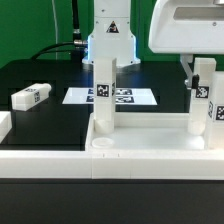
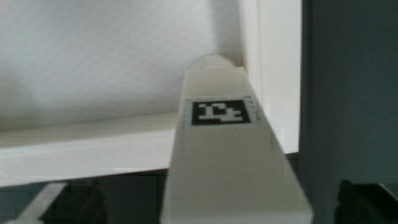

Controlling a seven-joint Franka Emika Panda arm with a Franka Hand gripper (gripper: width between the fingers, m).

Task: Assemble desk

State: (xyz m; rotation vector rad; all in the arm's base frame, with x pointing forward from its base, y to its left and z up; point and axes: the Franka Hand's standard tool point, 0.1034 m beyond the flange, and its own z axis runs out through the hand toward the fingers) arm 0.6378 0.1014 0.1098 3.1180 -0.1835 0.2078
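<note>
White rimmed plastic desk top (image 1: 60,150) nearest, white square tagged left leg (image 1: 105,95) and right leg (image 1: 203,100) upright on it, gripper (image 2: 199,205) jaws spread wide either side of right leg, third leg (image 1: 30,96) lying far left on black table (image 1: 40,75)

We see a white rectangular rimmed plastic desk top (image 1: 150,140), smooth and faintly glossy. The upright square white plastic leg (image 1: 103,95) looks alike. At upper left, the black table (image 1: 40,72) looks matt.
</note>
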